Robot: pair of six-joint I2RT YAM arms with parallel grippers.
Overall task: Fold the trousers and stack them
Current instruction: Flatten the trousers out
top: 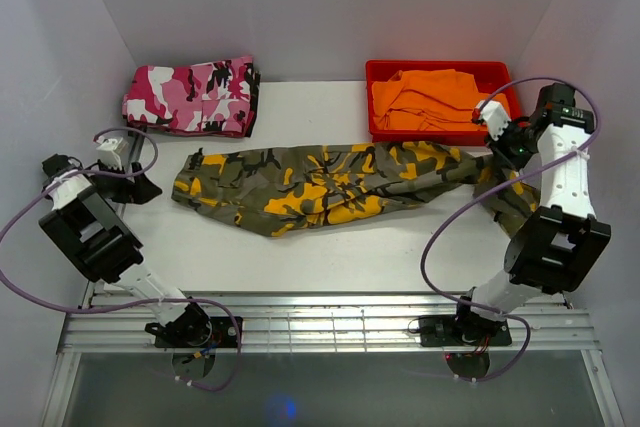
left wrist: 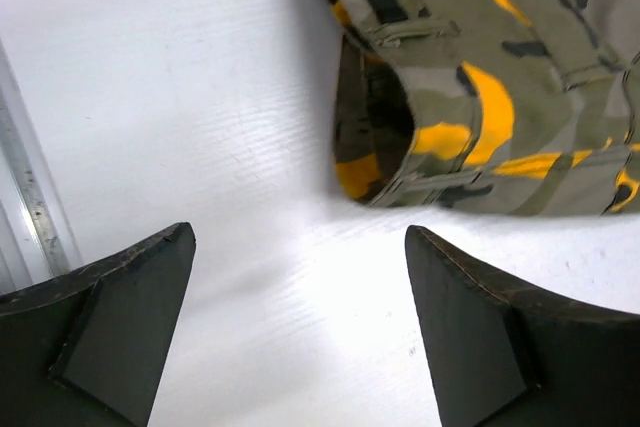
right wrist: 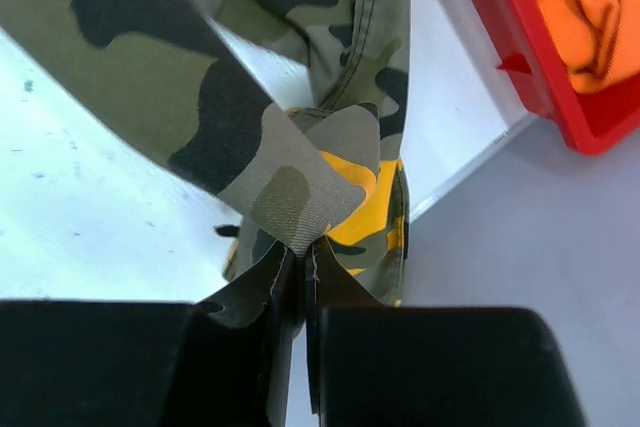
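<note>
As right gripper [right wrist: 303,285] pinches trousers [top: 320,183], cloth trails off leftward.

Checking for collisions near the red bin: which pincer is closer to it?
Right. The right pincer is shut on the trousers just off the red bin; the left pincer stands open far off, by their other end.

The olive-green, orange-yellow and black camouflage trousers [top: 330,182] lie unfolded and rumpled across the white worktop [top: 300,257], waistband at the left, a leg end at the right pinched between the fingers [right wrist: 430,357] of the right gripper [right wrist: 305,272].
</note>
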